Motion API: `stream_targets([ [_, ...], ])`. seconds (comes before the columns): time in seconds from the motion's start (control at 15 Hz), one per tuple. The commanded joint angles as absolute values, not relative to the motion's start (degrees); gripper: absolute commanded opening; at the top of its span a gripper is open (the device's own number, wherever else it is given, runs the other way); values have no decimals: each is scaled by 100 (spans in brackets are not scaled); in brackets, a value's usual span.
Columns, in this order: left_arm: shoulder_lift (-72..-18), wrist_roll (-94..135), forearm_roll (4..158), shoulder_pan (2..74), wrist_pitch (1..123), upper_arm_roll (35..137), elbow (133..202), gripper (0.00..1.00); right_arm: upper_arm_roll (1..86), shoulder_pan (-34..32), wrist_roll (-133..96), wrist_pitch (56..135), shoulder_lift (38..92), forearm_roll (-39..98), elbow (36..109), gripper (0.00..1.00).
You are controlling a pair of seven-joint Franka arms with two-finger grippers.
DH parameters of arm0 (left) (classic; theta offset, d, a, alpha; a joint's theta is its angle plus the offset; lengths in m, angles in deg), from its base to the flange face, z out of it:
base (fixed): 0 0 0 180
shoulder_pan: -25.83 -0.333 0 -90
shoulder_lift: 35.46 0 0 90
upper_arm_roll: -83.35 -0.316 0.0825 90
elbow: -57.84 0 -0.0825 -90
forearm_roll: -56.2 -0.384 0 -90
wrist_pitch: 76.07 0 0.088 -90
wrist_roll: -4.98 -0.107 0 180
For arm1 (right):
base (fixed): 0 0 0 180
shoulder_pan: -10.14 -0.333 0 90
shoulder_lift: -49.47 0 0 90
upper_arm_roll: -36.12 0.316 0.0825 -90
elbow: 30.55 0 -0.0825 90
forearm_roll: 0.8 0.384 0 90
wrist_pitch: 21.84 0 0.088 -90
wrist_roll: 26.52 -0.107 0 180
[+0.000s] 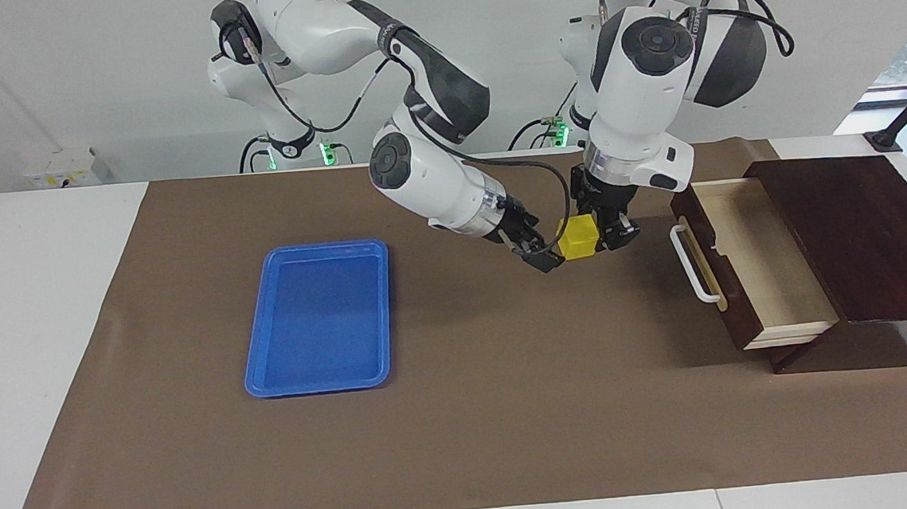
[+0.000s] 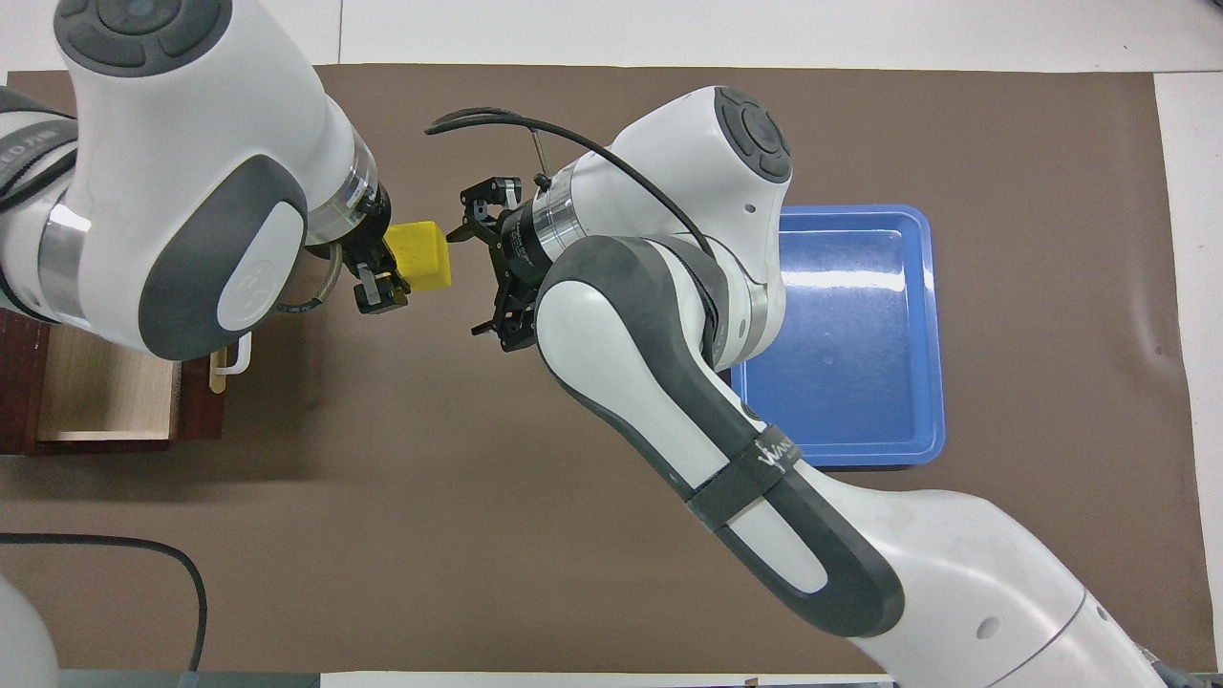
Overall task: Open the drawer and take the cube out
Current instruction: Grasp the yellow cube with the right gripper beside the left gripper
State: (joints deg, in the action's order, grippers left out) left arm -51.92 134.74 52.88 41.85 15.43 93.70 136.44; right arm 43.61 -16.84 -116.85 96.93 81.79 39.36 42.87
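The small yellow cube (image 1: 578, 238) (image 2: 426, 255) hangs in the air above the brown mat, with my left gripper (image 1: 605, 233) (image 2: 384, 256) shut on it. My right gripper (image 1: 547, 251) (image 2: 475, 279) is open and points at the cube's free side, its tips just short of it or at its edge; I cannot tell if they touch. The dark wooden drawer (image 1: 761, 265) (image 2: 107, 390) stands pulled out at the left arm's end of the table. Its pale inside shows nothing in it, and its white handle (image 1: 691, 267) faces the mat.
A blue tray (image 1: 318, 316) (image 2: 860, 344) lies flat on the mat toward the right arm's end, with nothing in it. The brown mat (image 1: 472, 413) covers most of the white table. A black cable (image 2: 143, 559) curls at the robots' edge.
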Motion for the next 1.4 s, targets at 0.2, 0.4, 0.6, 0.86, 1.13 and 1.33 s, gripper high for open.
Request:
stream_targets([
  [0.2, -5137, 13444, 5304, 4244, 1665, 9346, 13765, 0, 4333, -1649, -11872, 9628, 8207, 3910, 4109, 100],
  [0.4, -5137, 13444, 5295, 4244, 1647, 9346, 13756, 0, 4324, -1648, -11889, 9681, 8269, 3910, 3933, 100],
  [0.6, -5137, 13444, 5295, 4244, 1639, 9354, 13765, 0, 4316, -1754, -11985, 9698, 8260, 3884, 3942, 100],
  [0.86, -5111, 13444, 5313, 4323, 1665, 9354, 13817, 0, 4315, -1886, -12030, 9672, 8252, 3848, 3942, 100],
  [1.13, -5085, 13444, 5321, 4385, 1656, 9354, 13852, 0, 4315, -1904, -12030, 9672, 8243, 3848, 3950, 100],
  [1.33, -5014, 13436, 5322, 4385, 1700, 9354, 13993, 0, 4315, -1912, -12039, 9681, 8243, 3848, 3950, 81],
])
